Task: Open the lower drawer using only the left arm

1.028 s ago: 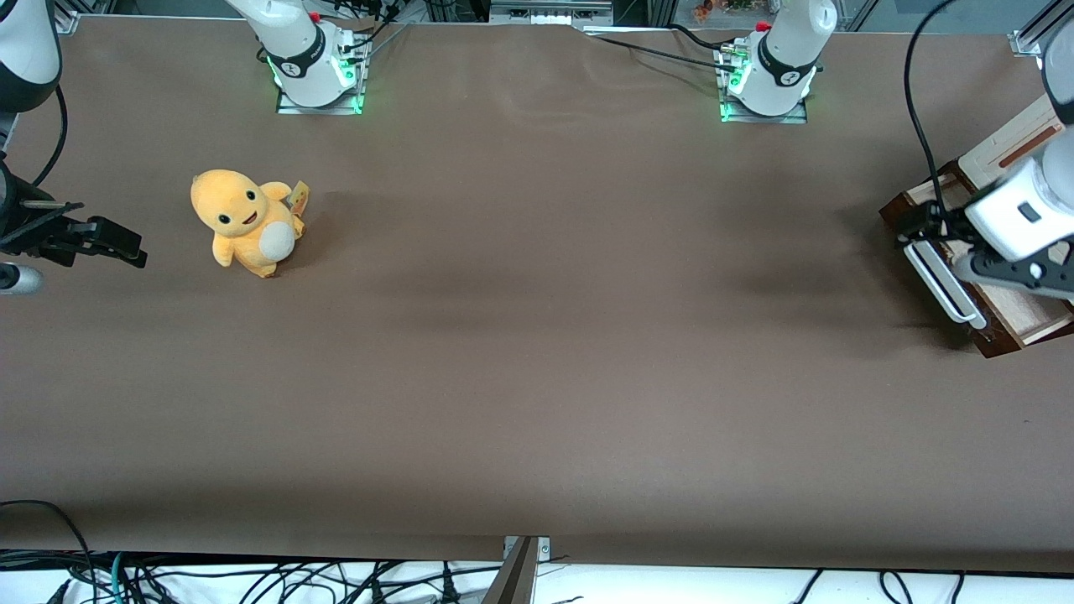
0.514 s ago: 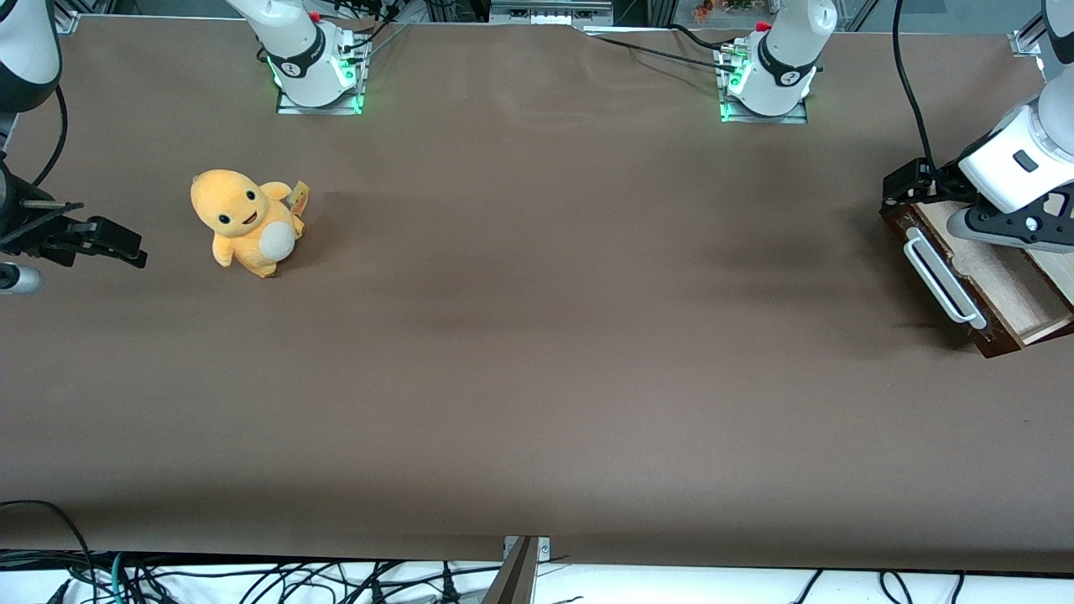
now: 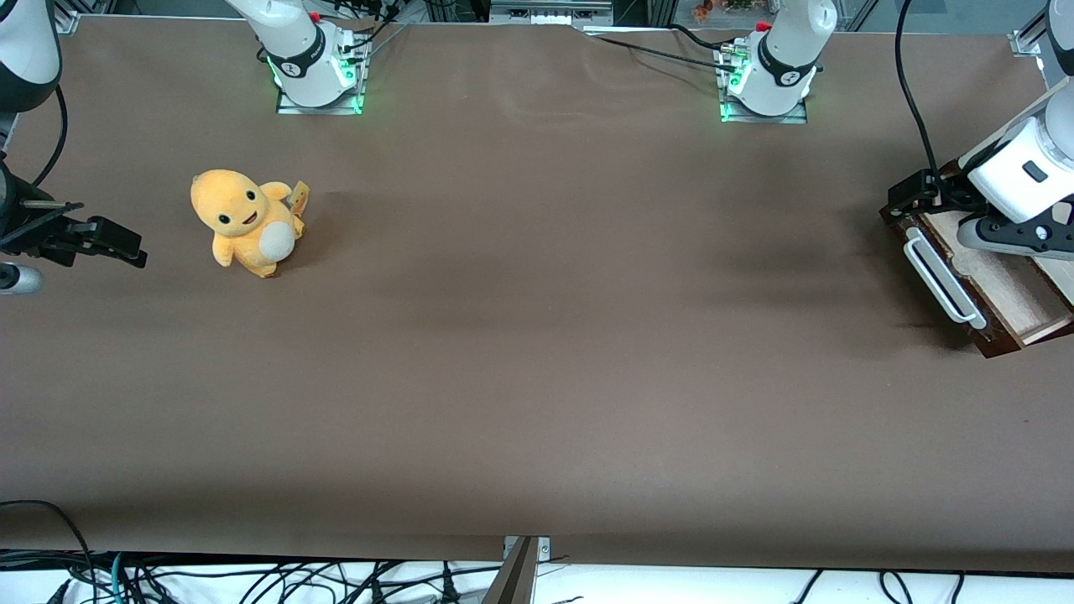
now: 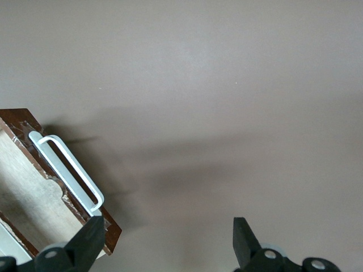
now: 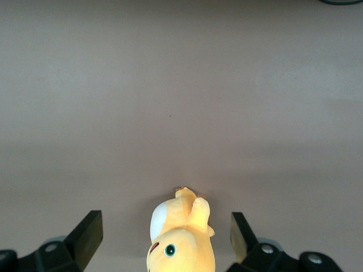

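The shallow wooden lower drawer with dark brown front [image 3: 980,277] is sitting pulled out at the working arm's end of the worktop; the black gripper [image 3: 910,191], spread wide and empty, is hovering above its farther corner, clear of the long white bar handle [image 4: 67,171].

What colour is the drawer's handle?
White. The handle shows best in the left wrist view, on the drawer's dark brown front; the gripper is off it.

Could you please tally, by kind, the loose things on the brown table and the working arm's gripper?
Plush toys: 1, the yellow plush toy, toward the parked arm's end.
Drawers: 1, the lower drawer, pulled open, pale inside showing.
Grippers: 1, the left gripper, open, above the drawer's end farther from the front camera.
Total: 3
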`<control>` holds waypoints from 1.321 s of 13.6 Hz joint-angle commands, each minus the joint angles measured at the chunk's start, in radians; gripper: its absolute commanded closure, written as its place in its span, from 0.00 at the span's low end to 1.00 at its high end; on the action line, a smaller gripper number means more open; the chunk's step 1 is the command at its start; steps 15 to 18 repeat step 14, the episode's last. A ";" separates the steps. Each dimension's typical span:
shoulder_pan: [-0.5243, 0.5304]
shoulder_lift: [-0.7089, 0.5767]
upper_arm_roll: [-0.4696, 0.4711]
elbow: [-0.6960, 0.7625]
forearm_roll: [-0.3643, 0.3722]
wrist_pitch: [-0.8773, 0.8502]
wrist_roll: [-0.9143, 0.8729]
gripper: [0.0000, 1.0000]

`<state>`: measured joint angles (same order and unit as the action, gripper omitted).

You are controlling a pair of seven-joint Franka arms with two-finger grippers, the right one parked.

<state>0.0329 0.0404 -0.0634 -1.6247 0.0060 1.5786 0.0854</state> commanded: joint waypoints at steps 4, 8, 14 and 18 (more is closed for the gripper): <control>-0.004 -0.056 0.001 -0.064 -0.038 0.018 -0.006 0.00; -0.007 -0.056 0.001 -0.061 -0.041 0.015 -0.006 0.00; -0.005 -0.056 0.001 -0.063 -0.040 0.014 -0.006 0.00; -0.005 -0.056 0.001 -0.063 -0.040 0.014 -0.006 0.00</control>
